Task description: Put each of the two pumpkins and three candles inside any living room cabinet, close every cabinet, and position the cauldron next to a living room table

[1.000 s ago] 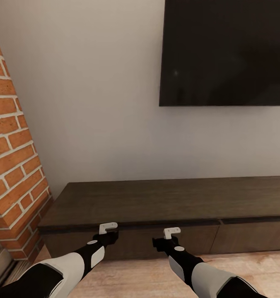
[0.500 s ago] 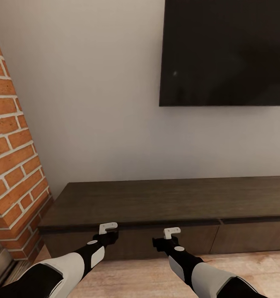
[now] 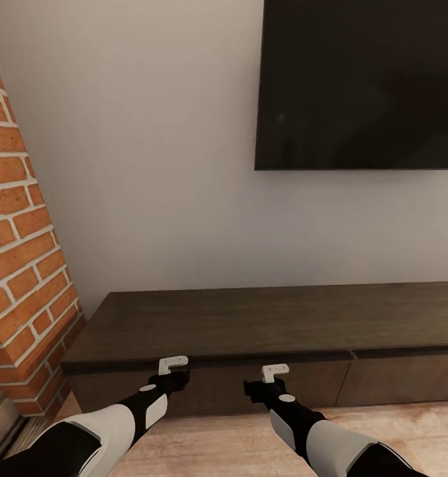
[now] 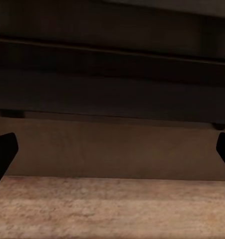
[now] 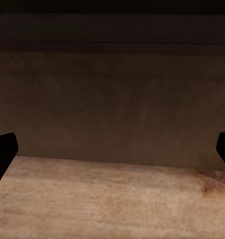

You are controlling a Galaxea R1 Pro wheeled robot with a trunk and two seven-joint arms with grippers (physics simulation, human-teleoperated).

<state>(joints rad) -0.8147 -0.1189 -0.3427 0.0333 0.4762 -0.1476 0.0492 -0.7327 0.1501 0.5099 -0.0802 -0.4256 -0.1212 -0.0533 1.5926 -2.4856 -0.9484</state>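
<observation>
One long, low dark-brown wooden cabinet (image 3: 250,331) stands against the wall, with two drawer fronts visible along its face. One flat black wall-mounted screen (image 3: 360,83) hangs above it, and one red-brick pillar (image 3: 18,252) rises beside it. Two black-and-white robot arms reach forward, the left arm (image 3: 118,421) and the right arm (image 3: 310,427).

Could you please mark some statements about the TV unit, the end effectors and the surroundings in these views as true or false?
1. Both drawer fronts of the cabinet look shut. True.
2. The left end effector holds a pumpkin. False: its fingers are spread, with nothing between them.
3. A dark screen hangs on the wall above the cabinet. True.
4. A candle stands on the cabinet top. False: the top is bare.
5. The right end effector is open. True.
</observation>
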